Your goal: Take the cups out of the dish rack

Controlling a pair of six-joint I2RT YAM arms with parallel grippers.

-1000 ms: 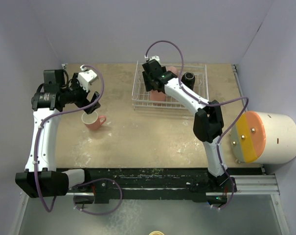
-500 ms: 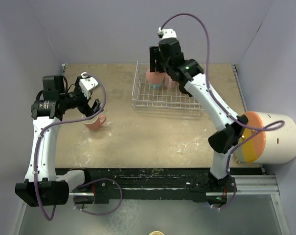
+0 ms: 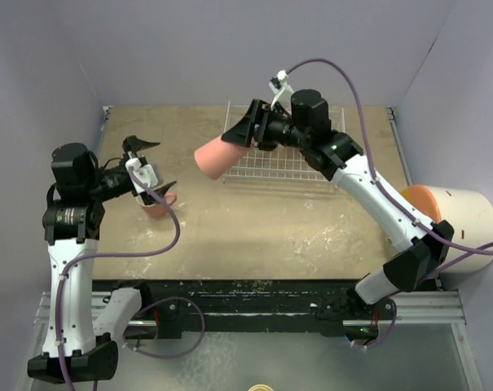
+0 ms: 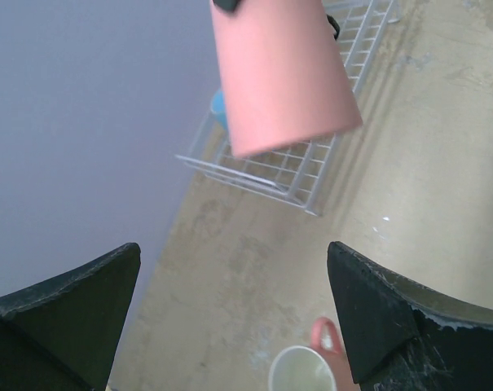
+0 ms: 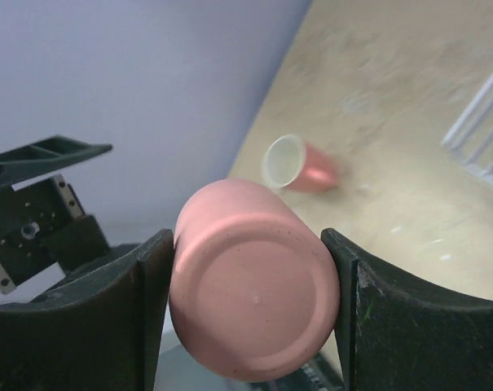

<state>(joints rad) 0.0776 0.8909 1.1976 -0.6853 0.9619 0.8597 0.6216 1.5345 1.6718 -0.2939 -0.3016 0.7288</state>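
The right gripper is clamped round a salmon-pink mug, tipped sideways in the air off the left edge of the white wire dish rack (high enough to clear its walls, I'd say). The left gripper gapes above a second pink mug on the tan surface.

From the left wrist, the held cup is cut by the upper edge and hides most of the blue cup. From the right wrist, the rack is blurred and cut off.

Three pink cups, one blue cup, one black cup; one rack
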